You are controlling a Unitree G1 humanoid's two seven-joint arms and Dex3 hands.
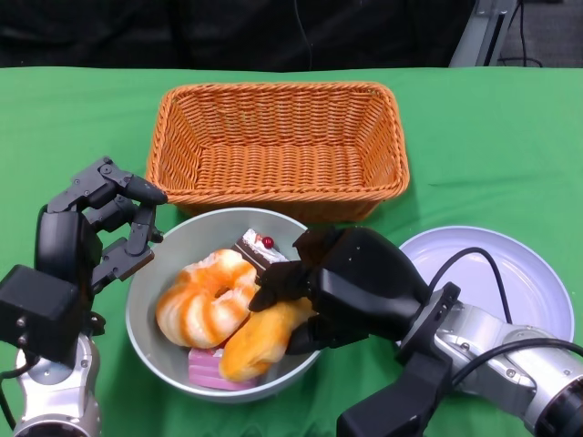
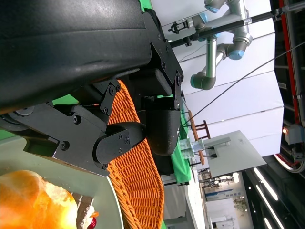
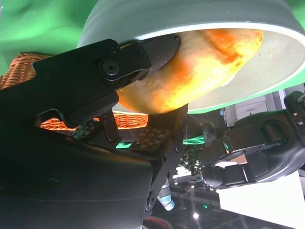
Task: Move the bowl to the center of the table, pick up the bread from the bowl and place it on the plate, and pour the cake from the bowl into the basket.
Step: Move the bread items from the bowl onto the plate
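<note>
The grey bowl (image 1: pixel 196 238) sits in front of the basket (image 1: pixel 278 137). It holds a long golden bread (image 1: pixel 255 341), a twisted orange-and-white bread (image 1: pixel 202 296), a cake slice with a red cherry (image 1: pixel 257 248) and a pink piece underneath. My right hand (image 1: pixel 351 287) reaches over the bowl's right rim and grips the long bread. In the right wrist view, its fingers (image 3: pixel 109 71) press on the bread (image 3: pixel 200 62) under the bowl rim (image 3: pixel 190 14). My left hand (image 1: pixel 96 223) hovers at the bowl's left rim, fingers closed and holding nothing.
An empty white plate (image 1: pixel 506 282) lies to the right of the bowl, partly behind my right forearm. The orange wicker basket is empty and close behind the bowl. Green cloth covers the table; the far edge runs behind the basket.
</note>
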